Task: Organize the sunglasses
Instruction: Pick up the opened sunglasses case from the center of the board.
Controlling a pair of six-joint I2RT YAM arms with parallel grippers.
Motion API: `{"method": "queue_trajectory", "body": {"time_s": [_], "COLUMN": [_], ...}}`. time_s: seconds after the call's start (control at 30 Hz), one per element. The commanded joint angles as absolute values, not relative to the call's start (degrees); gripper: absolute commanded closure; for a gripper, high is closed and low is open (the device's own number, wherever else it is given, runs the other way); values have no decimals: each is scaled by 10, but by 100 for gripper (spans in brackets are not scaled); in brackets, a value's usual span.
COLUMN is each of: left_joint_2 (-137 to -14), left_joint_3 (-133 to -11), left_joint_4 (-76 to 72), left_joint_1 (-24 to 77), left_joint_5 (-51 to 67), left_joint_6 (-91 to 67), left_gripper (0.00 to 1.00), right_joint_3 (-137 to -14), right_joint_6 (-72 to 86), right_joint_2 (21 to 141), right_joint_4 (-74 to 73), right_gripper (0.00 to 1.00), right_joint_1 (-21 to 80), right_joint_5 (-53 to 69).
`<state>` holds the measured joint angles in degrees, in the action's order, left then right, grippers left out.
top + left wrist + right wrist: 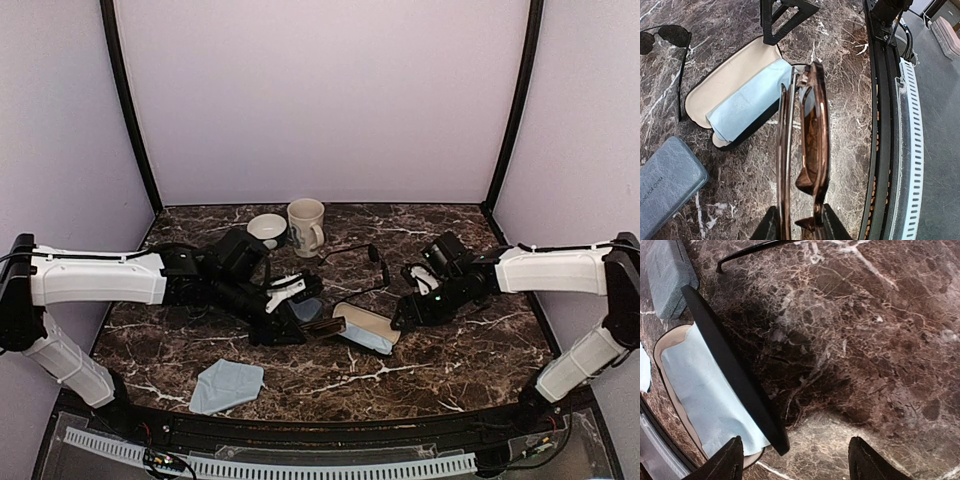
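Note:
The dark brownish sunglasses (812, 130) are folded, and my left gripper (799, 210) is shut on them, holding them just above the marble beside the open black case (700, 95). In the top view the left gripper (312, 327) sits at that case's left end. A light blue cloth (747, 100) lies inside the case. The thin black wire-framed sunglasses (355, 262) lie unfolded on the table behind the case. My right gripper (800, 460) is open at the case's right end (402, 318), and the raised black lid (735, 375) reaches between its fingers near the left one.
A grey-blue hard case (667, 185) lies shut beside the black case. A cream mug (306, 226) and a white bowl (267, 229) stand at the back. A loose blue cloth (225, 385) lies near the front left. The table's front rail (885, 125) is close by.

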<state>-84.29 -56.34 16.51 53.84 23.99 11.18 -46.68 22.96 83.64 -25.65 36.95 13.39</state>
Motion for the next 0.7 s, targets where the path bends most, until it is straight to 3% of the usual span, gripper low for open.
{"method": "queue_trajectory", "body": {"time_s": [0.0, 0.3, 0.67], "left_joint_2": [-845, -845, -847], "left_joint_3": [-581, -578, -578], "left_joint_4": [175, 177, 178], "left_joint_1": [534, 534, 534], "left_joint_5": [251, 249, 242], "left_joint_6": [121, 118, 115], "left_gripper": [76, 75, 75], "right_joint_3": [-464, -483, -493], "right_joint_6": [214, 190, 166], "right_joint_2": [866, 902, 908], "right_joint_4": [-206, -196, -204], "right_gripper": [30, 58, 75], "right_joint_1": [365, 365, 365], "right_joint_5": [174, 201, 204]}}
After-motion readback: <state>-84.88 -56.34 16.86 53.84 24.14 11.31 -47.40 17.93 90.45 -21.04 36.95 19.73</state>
